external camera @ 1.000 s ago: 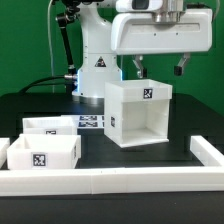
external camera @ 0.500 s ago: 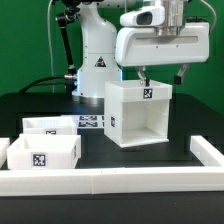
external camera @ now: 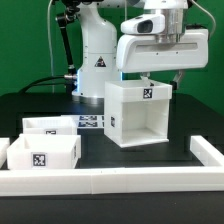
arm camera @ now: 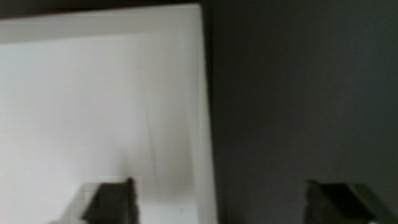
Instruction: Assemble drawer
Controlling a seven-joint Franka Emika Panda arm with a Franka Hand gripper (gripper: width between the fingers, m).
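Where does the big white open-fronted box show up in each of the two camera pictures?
Exterior view: the box shell stands mid-picture, open front toward the camera, directly under the arm.
Wrist view: the box shell is the blurred white panel filling the pale half, seen from close up.
Shared landmark: the gripper, open just above the box; in the wrist view the gripper has its dark fingers either side of the panel's edge.

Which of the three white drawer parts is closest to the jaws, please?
The large open-sided box shell, directly beneath the gripper; the two small trays sit far off toward the exterior view's left.
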